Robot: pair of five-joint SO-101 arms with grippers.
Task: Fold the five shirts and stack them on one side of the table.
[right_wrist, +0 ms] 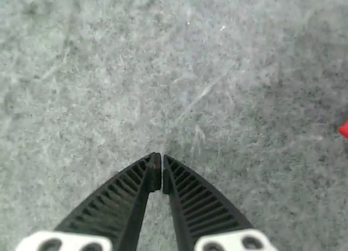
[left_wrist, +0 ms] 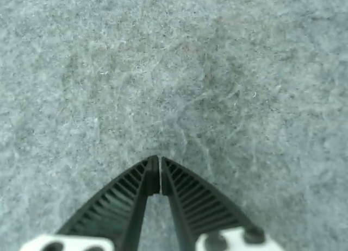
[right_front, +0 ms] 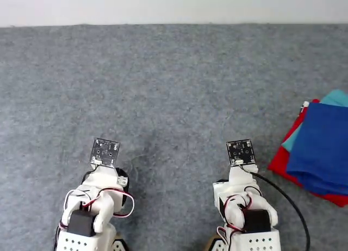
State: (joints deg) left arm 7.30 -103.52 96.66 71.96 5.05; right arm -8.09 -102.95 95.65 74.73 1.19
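The shirts sit as one folded stack (right_front: 318, 148) at the edge of the grey surface (right_front: 163, 88). A blue shirt (right_front: 323, 142) lies on top, a teal one (right_front: 293, 137) peeks out beneath it, and a red one (right_front: 283, 163) is at the bottom. The corners are fanned slightly, so each layer shows. A small white bit (right_front: 306, 105) at the stack's far corner may be a label or another shirt; I cannot tell which, and the pile runs past the frame, so five cannot be counted.

The right arm (right_front: 243, 199) is parked near the stack but clear of it. The left arm (right_front: 98, 199) stands well apart from the stack, on the right arm's far side. Each arm's jaws are clenched tip to tip on nothing, pointing down over bare felt. In the right wrist view a red sliver (right_wrist: 343, 129) marks the side where the stack lies.

Pulled back like this and holding nothing, the arms appear parked so they cannot snag or nudge the pile. That suggests the folding is done or nearly so.
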